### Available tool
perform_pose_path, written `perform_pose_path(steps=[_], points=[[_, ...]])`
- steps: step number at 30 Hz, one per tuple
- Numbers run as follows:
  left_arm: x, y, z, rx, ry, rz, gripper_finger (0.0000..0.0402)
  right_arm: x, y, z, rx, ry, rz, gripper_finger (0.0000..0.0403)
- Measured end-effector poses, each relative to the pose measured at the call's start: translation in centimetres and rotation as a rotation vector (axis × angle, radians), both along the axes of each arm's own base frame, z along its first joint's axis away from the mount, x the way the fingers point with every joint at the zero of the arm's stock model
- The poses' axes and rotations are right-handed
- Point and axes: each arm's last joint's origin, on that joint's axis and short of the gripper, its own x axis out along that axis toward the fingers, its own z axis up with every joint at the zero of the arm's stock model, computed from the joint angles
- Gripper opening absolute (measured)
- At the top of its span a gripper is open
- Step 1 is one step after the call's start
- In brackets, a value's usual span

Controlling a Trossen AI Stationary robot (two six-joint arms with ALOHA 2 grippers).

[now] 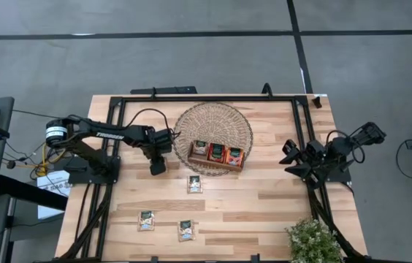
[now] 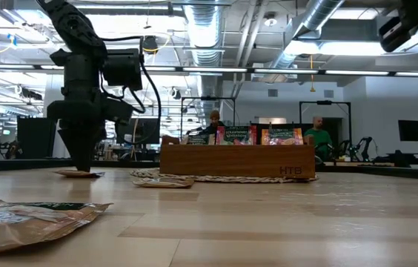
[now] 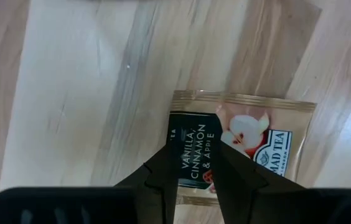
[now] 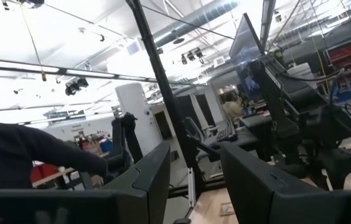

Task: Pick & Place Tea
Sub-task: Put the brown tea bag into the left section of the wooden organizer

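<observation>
Landmark: the round wicker mat [image 1: 213, 131] near the far middle of the table [image 1: 264, 204]. On the mat's near part stands the wooden tray [image 1: 216, 162], holding upright tea sachets in its compartments: a dark green one [image 1: 201, 148], and two red ones [image 1: 218, 151] [image 1: 234, 155]. Left gripper [image 1: 158, 166] is just off the mat's left edge, pointed straight down at the tabletop. In the left wrist view its fingers [image 3: 163, 180] stand a narrow gap apart over a flat sachet [image 3: 241, 146] printed "Vanilla, Cinnamon & Apple" with an apple picture; the tips straddle the sachet's dark panel, but whether they pinch it cannot be told from the frames. The low view shows the gripper's tip [image 2: 81, 159] down at a sachet [image 2: 79, 173] lying on the wood. Loose sachets on the table: one [image 1: 194, 184] just in front of the mat, two more [image 1: 146, 220] [image 1: 185, 230] well nearer the front edge. Right gripper [image 1: 291, 157] waits well to the mat's right, raised, fingers [image 4: 154, 180] parted with nothing between them. A potted plant [image 1: 313, 239] sits at the front right corner.
</observation>
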Motion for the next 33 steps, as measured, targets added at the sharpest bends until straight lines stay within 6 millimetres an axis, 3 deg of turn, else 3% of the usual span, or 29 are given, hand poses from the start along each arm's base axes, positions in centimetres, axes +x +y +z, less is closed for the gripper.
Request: perform_pose_path(steps=[22, 33], points=[[0.9, 0.3, 0.4, 0.018, -0.002, 0.046, 0.0085, -0.1, 0.0, -0.1, -0.008, 0.005, 0.016, 0.0134], [0.9, 0.3, 1.8, 0.010, 0.004, 0.074, 0.0085, -0.1, 0.0, -0.1, 0.007, 0.011, 0.023, 0.0134]])
